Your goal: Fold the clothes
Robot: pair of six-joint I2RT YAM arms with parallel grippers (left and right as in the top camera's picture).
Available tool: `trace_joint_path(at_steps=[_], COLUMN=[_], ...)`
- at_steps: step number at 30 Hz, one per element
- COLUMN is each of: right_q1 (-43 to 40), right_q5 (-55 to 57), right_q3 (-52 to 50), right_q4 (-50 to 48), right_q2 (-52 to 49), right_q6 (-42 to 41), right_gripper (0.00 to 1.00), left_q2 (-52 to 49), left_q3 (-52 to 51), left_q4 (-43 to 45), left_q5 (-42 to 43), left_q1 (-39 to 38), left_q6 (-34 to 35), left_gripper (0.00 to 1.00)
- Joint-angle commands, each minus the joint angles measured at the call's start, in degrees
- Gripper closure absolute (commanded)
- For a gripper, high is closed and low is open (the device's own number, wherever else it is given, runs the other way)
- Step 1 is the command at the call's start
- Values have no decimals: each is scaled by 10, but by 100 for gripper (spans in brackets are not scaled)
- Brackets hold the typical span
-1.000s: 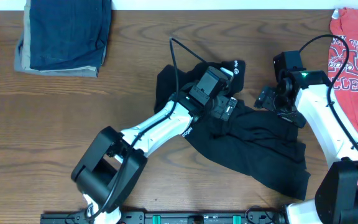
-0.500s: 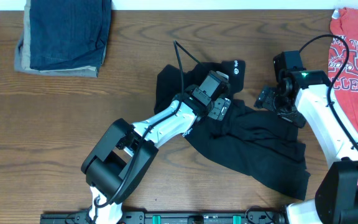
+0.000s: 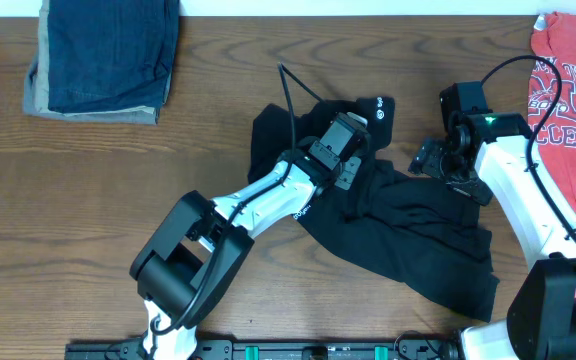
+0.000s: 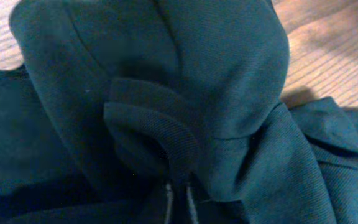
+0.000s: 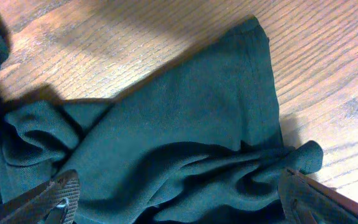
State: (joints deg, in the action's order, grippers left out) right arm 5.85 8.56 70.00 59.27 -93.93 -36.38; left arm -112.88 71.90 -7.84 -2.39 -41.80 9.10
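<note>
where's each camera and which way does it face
Overhead: fixed above the table, facing straight down on black shirt, denim stack, red T-shirt; both arms show.
Left wrist: on the left arm, close over bunched shirt fabric; the left hand barely shows at bottom edge, shut on a fold.
Right wrist: on the right arm, facing down at a shirt edge and wood; the right hand shows open fingertips in the bottom corners.
Shared: all three see the shirt.

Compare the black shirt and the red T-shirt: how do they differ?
The black shirt lies crumpled mid-table; the red T-shirt lies flatter at the right edge, partly out of frame. The black shirt shows a small white logo; the red T-shirt carries large white lettering. Both rest on the table.
</note>
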Motion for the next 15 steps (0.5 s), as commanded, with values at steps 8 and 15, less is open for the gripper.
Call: trace_joint_path(at_steps=[8, 15], right_q1=[2, 2], right_q5=[2, 2], right_q3=[1, 1], right_q4=[0, 1], right_q2=[-5, -5], right_q6=[0, 0], right_gripper=[1, 1], left_q2=[144, 268], left_q3=[11, 11], left_q4=[-136, -319], left_q5=[-137, -168], left_q1=[0, 0], left_q6=[13, 69], left_gripper=[94, 94])
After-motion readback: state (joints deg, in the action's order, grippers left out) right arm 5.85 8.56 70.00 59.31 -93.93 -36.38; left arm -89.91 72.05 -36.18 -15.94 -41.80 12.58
